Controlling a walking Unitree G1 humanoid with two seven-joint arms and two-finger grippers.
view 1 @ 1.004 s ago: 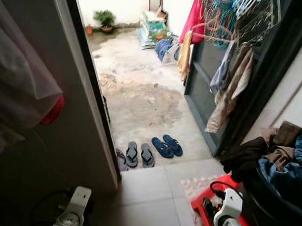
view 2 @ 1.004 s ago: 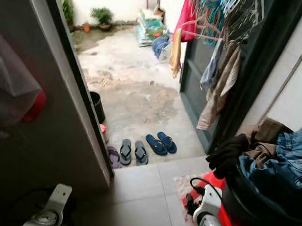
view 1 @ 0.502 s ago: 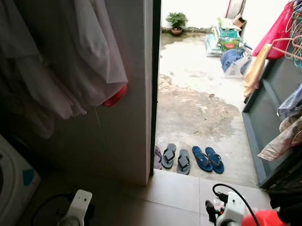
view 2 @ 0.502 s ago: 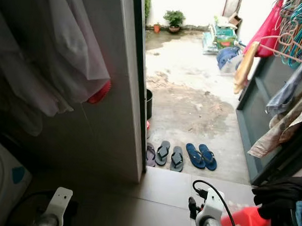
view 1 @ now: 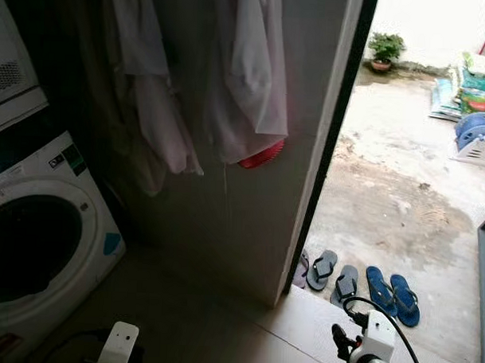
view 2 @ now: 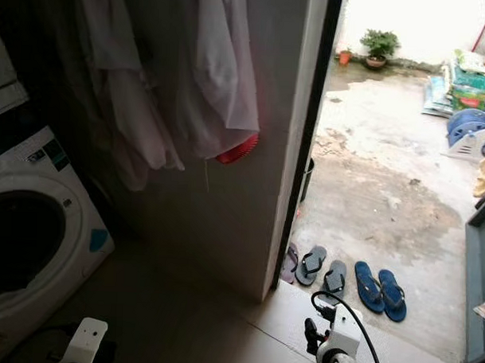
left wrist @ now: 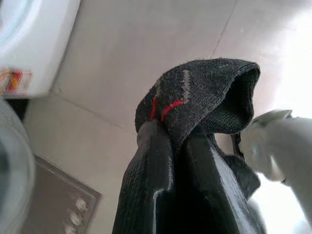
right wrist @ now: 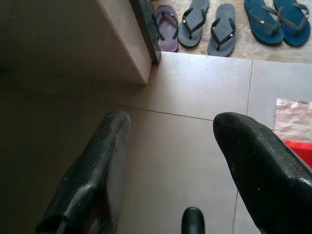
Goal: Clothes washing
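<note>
— What are you carrying, and why are you holding it like that?

— I am turning left towards the washing machine (view 1: pixel 41 246), which is standing low on my left with its round door showing dark. My left claw (left wrist: pixel 178 139) is clamped tight on a black sock (left wrist: pixel 204 95) with red and grey marks; the fingers are pinching the fabric between them so the cuff is poking out past the tips and hanging clear of the tiled floor (left wrist: pixel 146 44). I judge I am gripping it this firmly so it is not slipping while I am on the move.

— And where is the sock relative to the machine?

— It is sitting right in my left claw, pressed between both fingers, with a white corner of the machine lying off to one side and well apart from it. The drum opening is not yet within reach, I think.

— What about the other arm?

— My right claw (right wrist: pixel 170 161) is hanging spread wide, gripping nothing, above bare floor tiles. Just past the doorway wall (view 1: pixel 307 152), grey slippers (view 1: pixel 335 274) and blue slippers (view 1: pixel 393 285) are lying on the concrete outside.
</note>
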